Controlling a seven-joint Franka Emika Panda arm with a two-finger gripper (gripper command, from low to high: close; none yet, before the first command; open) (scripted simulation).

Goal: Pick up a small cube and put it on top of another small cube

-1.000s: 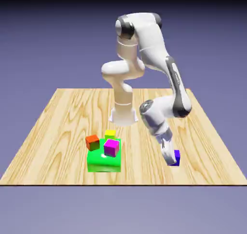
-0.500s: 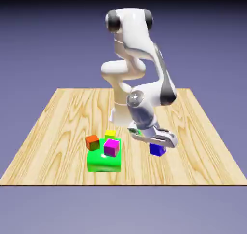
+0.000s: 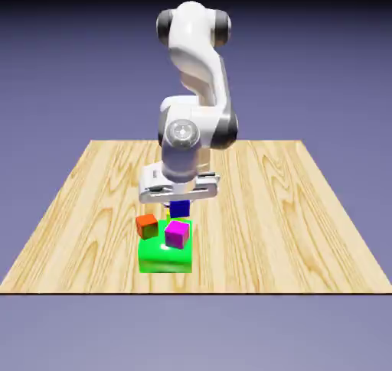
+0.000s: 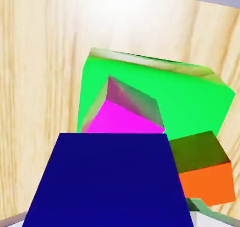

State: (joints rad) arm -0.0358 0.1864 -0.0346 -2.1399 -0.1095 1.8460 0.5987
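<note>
Exterior view first: our gripper (image 3: 180, 193) is clamped on the dark blue cube (image 3: 180, 208), carrying it above the desk (image 3: 260, 239). Just beneath it we see a sliver of the yellow cube (image 3: 169, 216), which we take as the likeliest base, though we cannot tell whether the two touch. We should settle our cube squarely over its base, match the faces, lower slowly, and open only once the weight rests below. Toward the camera, the magenta cube (image 3: 177, 234) sits on the big green block (image 3: 165, 258), with the orange-red cube (image 3: 147, 226) at the exterior view's left; we want our fingers well clear of both. In the hand view our cube hides whatever lies under it, so we would judge alignment from outside.
</note>
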